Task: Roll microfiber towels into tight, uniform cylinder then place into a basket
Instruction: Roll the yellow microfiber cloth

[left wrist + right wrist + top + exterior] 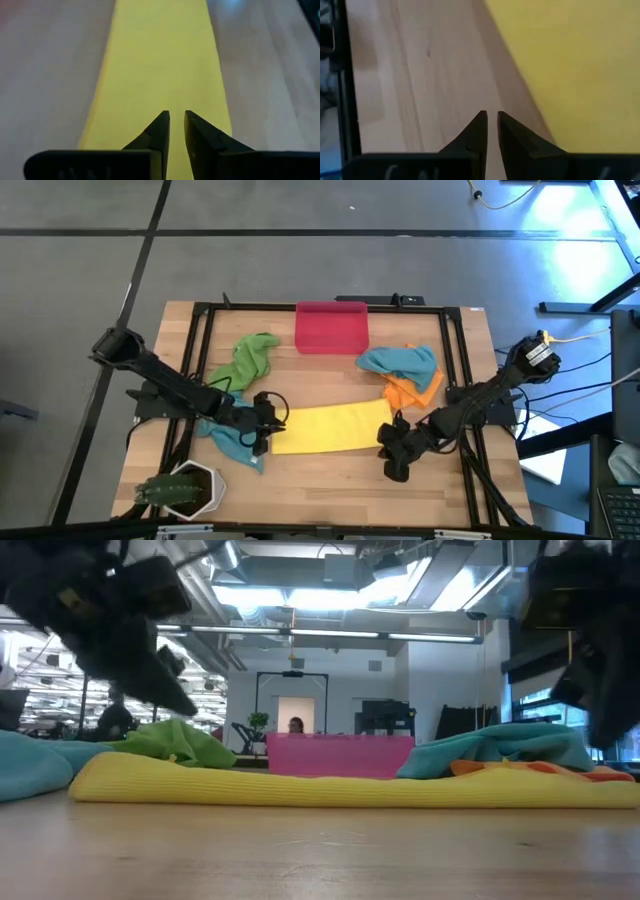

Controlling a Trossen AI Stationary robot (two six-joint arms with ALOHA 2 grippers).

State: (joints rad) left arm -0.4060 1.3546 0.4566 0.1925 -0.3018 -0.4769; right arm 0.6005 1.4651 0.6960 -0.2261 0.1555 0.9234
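We found the yellow towel point(330, 427) folded into a long strip flat on the table point(330, 480), between both arms. The left gripper point(176, 120) stood over its left end, jaws narrowed to a thin gap, holding nothing. The right gripper point(491, 120), jaws likewise nearly closed, was above bare wood beside the strip's right end. The basket point(332, 328) sat at the far edge.

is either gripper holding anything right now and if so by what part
Nothing is held. The left gripper hangs over one end of the yellow towel, fingers nearly together with nothing between. The right gripper is likewise narrow and empty, over bare table.
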